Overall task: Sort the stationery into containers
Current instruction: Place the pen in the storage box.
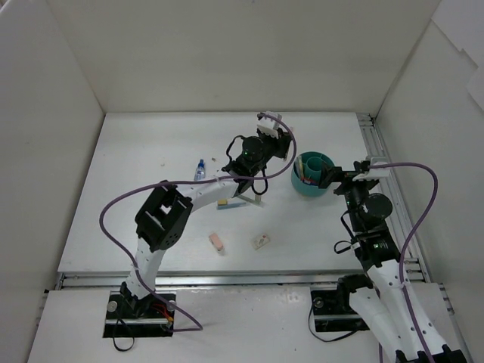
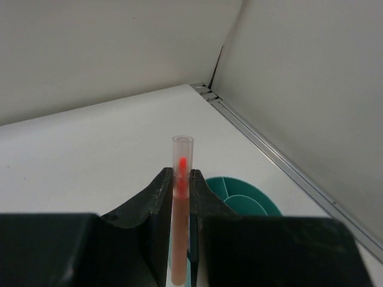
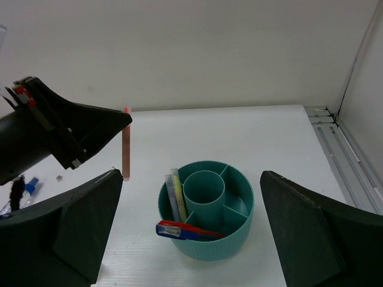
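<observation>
From above: left gripper (image 1: 272,123) clenched on a red pen (image 2: 182,161), at eleven o'clock of the teal bowl (image 1: 306,189); right gripper (image 1: 330,176) released, at the bowl's three o'clock; blue-capped bottle (image 1: 200,169), pink eraser (image 1: 217,242) and white eraser (image 1: 262,241) on the table (image 1: 151,219). Left wrist: pen pinched upright, bowl at four o'clock. Right wrist: jaws wide either side of the bowl; yellow stick (image 3: 177,191) and grey pen (image 3: 170,197) leaning in its nine o'clock compartment, blue-and-red pen (image 3: 185,231) across the six o'clock one.
</observation>
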{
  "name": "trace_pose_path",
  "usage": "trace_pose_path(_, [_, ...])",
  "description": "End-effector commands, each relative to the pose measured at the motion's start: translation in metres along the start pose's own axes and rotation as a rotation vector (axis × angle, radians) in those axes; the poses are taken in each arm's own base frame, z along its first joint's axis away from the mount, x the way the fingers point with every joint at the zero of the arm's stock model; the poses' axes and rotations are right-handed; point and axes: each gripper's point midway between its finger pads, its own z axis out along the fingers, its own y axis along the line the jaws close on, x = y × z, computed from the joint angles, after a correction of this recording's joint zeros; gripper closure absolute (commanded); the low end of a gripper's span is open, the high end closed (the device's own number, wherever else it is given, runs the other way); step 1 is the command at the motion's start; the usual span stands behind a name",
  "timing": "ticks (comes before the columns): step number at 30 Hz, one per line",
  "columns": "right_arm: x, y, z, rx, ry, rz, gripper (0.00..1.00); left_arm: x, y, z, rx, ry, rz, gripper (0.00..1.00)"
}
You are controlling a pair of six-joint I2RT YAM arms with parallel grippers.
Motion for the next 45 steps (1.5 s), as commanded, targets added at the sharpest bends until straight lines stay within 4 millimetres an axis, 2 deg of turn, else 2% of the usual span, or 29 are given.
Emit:
trace_pose_path(1, [-0.032, -0.005, -0.001, 0.031, -0.12, 0.021, 0.02, -0.092, -0.036, 0.003, 0.053, -0.299, -0.152, 1.0])
trace_pose_path(7, [-0.031, -0.004, -0.001, 0.019, -0.117, 0.02, 0.02, -0.069, -0.033, 0.018, 0.047, -0.276, -0.234, 1.0])
trace_pose_path(11, [-0.028, -0.003, 0.001, 0.014, -0.106, 0.02, 0.02, -0.059, -0.032, 0.02, 0.056, -0.284, -0.275, 1.0])
trace_pose_path(12, [-0.028, -0.003, 0.001, 0.014, -0.106, 0.018, 0.02, -0.053, -0.035, 0.021, 0.054, -0.276, -0.273, 1.0])
trace_pose_path(16, [-0.025, -0.003, 0.003, 0.015, -0.098, 0.015, 0.02, -0.035, -0.024, 0.025, 0.01, -0.257, -0.274, 1.0])
trace_pose_path(17, [-0.025, -0.002, 0.003, 0.013, -0.095, 0.015, 0.02, -0.03, -0.029, 0.023, 0.018, -0.252, -0.279, 1.0])
trace_pose_path(21, [-0.023, -0.001, 0.004, 0.007, -0.091, 0.014, 0.02, -0.013, -0.025, 0.021, 0.015, -0.244, -0.289, 1.0])
trace_pose_path(22, [-0.024, -0.001, 0.004, 0.005, -0.095, 0.015, 0.02, -0.008, -0.03, 0.021, 0.02, -0.235, -0.299, 1.0])
trace_pose_path(28, [-0.024, 0.001, 0.005, -0.003, -0.095, 0.015, 0.02, 0.006, -0.024, 0.023, 0.003, -0.237, -0.316, 1.0])
trace_pose_path(29, [-0.023, 0.001, 0.005, -0.003, -0.092, 0.014, 0.02, 0.007, -0.029, 0.023, 0.009, -0.233, -0.305, 1.0])
trace_pose_path(32, [-0.023, 0.002, 0.005, -0.01, -0.092, 0.016, 0.02, 0.011, -0.027, 0.021, 0.004, -0.228, -0.294, 1.0])
trace_pose_path(33, [-0.023, 0.002, 0.005, -0.012, -0.091, 0.017, 0.02, 0.016, -0.032, 0.018, 0.012, -0.218, -0.294, 1.0])
trace_pose_path(34, [-0.023, 0.002, 0.005, -0.012, -0.092, 0.017, 0.02, 0.018, -0.032, 0.018, 0.013, -0.217, -0.297, 0.95])
trace_pose_path(36, [-0.023, 0.003, 0.005, -0.014, -0.092, 0.019, 0.02, 0.023, -0.031, 0.015, 0.017, -0.216, -0.301, 0.93])
trace_pose_path(39, [-0.023, 0.003, 0.004, -0.017, -0.093, 0.02, 0.02, 0.026, -0.038, 0.011, 0.041, -0.217, -0.297, 0.92])
trace_pose_path(41, [-0.024, 0.003, 0.004, -0.017, -0.098, 0.021, 0.02, 0.027, -0.039, 0.011, 0.05, -0.21, -0.29, 0.85])
trace_pose_path(45, [-0.023, 0.004, 0.005, -0.02, -0.094, 0.019, 0.02, 0.026, -0.046, 0.006, 0.067, -0.219, -0.289, 0.79])
